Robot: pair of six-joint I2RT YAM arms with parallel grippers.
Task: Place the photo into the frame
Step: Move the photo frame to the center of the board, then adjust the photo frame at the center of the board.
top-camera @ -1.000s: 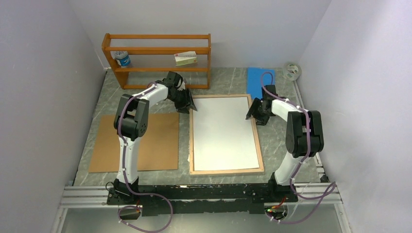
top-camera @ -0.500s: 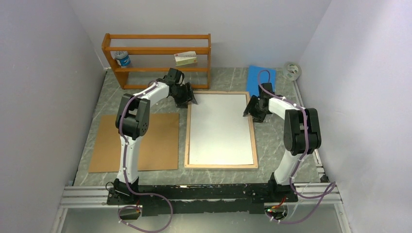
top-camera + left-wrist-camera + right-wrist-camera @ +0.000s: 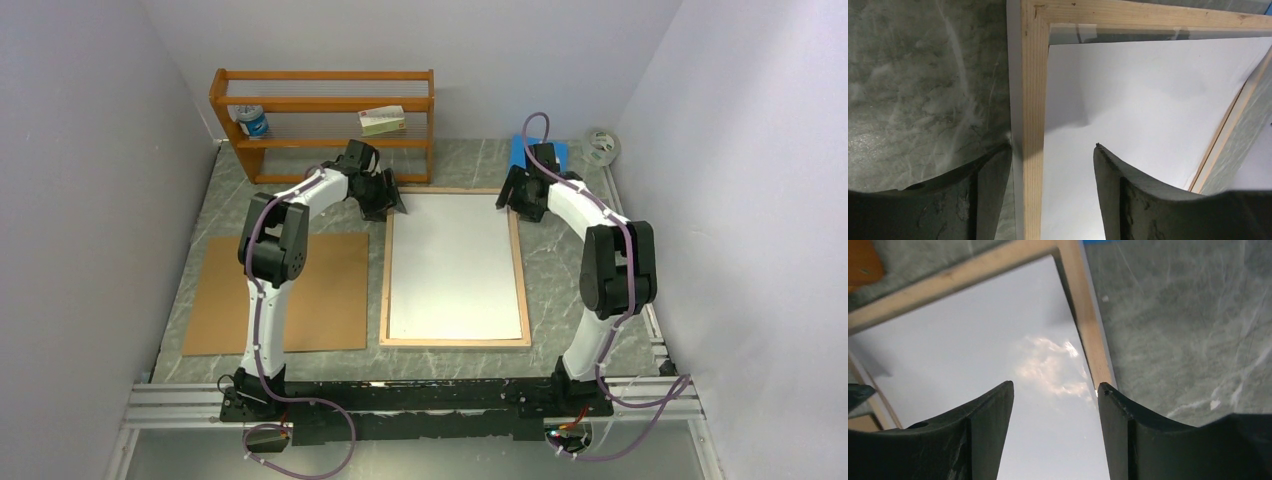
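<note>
Since the earlier frame, the right gripper (image 3: 510, 198) has travelled along the right rail to the far right corner of the frame (image 3: 455, 342), and the frame itself has shifted left and squared up with the table (image 3: 560, 290); the left gripper (image 3: 388, 200) remains at the far left corner. The frame lies flat between the two arms, light wood reverse up. The photo (image 3: 455, 265) lies inside it, plain white reverse up, enclosed by all four rails. In the left wrist view, a narrow strip of glass shows between the sheet's far edge and the far rail. Left gripper: jaws apart, straddling the left rail just short of the corner. One fingertip (image 3: 998, 165) sits at the rail's outer edge, over the table. The other stands over the white sheet, clear of the rail's inner edge. The gap is wider than the rail, so nothing is clamped. Right gripper: jaws apart. In the right wrist view, one fingertip (image 3: 993, 400) stands over the photo, and the other sits at the outer edge of the right rail, near the far corner. No grip on rail or sheet is visible. A brown backing board (image 3: 300, 290) lies flat to the left of the frame, partly under the left arm. An orange shelf rack (image 3: 320, 105) stands at the back.
</note>
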